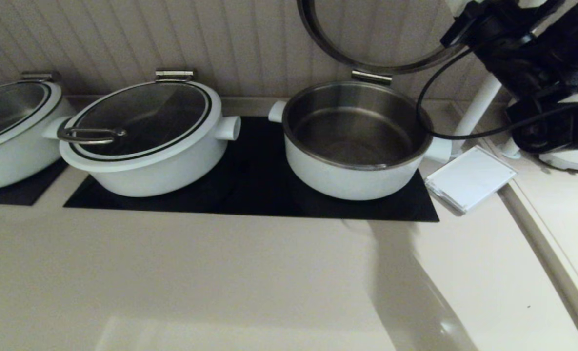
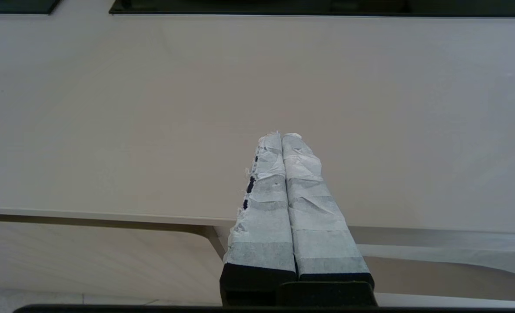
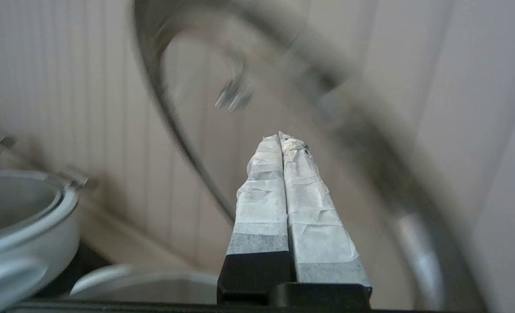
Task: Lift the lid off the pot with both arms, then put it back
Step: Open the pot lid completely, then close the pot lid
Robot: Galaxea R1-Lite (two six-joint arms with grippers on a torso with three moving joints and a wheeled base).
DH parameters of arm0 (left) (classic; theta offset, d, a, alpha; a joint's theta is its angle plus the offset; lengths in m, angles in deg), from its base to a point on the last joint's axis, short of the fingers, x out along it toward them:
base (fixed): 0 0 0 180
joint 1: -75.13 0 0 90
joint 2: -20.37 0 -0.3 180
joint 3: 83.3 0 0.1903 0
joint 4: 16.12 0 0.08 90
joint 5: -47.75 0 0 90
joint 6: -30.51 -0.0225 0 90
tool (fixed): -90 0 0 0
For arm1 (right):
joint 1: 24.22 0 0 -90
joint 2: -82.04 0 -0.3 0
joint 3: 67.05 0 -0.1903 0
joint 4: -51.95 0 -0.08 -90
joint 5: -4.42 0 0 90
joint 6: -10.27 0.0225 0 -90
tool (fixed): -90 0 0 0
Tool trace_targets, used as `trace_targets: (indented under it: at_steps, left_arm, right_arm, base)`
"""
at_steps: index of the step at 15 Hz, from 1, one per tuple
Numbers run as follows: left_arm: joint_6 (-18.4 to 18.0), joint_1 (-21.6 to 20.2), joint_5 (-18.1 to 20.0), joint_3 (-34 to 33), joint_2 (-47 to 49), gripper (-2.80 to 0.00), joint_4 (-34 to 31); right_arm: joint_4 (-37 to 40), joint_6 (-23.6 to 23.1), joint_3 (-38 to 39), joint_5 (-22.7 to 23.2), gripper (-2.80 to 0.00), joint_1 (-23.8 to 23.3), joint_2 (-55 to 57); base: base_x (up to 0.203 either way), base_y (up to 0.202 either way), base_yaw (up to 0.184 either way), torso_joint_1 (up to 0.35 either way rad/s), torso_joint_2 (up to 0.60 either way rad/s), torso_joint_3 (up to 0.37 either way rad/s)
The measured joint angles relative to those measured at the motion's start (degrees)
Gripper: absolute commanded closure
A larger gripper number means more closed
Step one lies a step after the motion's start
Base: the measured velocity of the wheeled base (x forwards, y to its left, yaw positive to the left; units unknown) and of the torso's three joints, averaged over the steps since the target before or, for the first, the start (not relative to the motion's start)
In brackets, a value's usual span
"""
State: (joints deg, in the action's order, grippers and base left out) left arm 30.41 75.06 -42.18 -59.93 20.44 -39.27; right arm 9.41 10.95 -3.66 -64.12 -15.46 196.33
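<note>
The pot (image 1: pixel 347 180) stands open on the right half of the black cooktop, its steel inside empty. Its lid (image 1: pixel 367 66) is swung up on the hinge clip (image 1: pixel 371 77) and stands nearly upright against the wall, its top cut off by the head view. My right arm (image 1: pixel 523 48) reaches in from the upper right beside the lid. My right gripper (image 3: pixel 280 138) is shut and empty, close in front of the lid's glass, with the rim (image 3: pixel 370 143) and steel handle (image 3: pixel 235 93) blurred behind. My left gripper (image 2: pixel 282 135) is shut and empty over the beige counter, out of the head view.
A wider white pot with its lid closed (image 1: pixel 147 136) sits left of the open pot, and another (image 1: pixel 6 131) at far left. A white card (image 1: pixel 469 178) lies right of the cooktop (image 1: pixel 254 195). A white post (image 1: pixel 479 105) and an appliance (image 1: pixel 571 161) stand at the right.
</note>
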Motion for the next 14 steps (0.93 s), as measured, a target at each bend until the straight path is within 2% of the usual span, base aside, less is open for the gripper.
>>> trace_targets:
  at_steps: [4, 10, 14]
  left_arm:
    - [0.0, 0.0, -0.1, 0.0, 0.0, 0.0, 0.0]
    - [0.0, 0.0, 0.0, 0.0, 0.0, 0.0, 0.0]
    - [0.0, 0.0, 0.0, 0.0, 0.0, 0.0, 0.0]
  right_arm:
    - [-2.6, 0.0, 5.1, 1.3, 0.0, 0.3, -0.4]
    - [-1.4, 0.1, 10.4, 2.3, 0.0, 0.3, -3.6]
    - [2.0, 0.5, 15.4, 3.8, 0.0, 0.3, -9.3]
  base:
    - [0.0, 0.0, 0.0, 0.0, 0.0, 0.0]
    - [0.0, 0.0, 0.0, 0.0, 0.0, 0.0]
    - [0.0, 0.0, 0.0, 0.0, 0.0, 0.0]
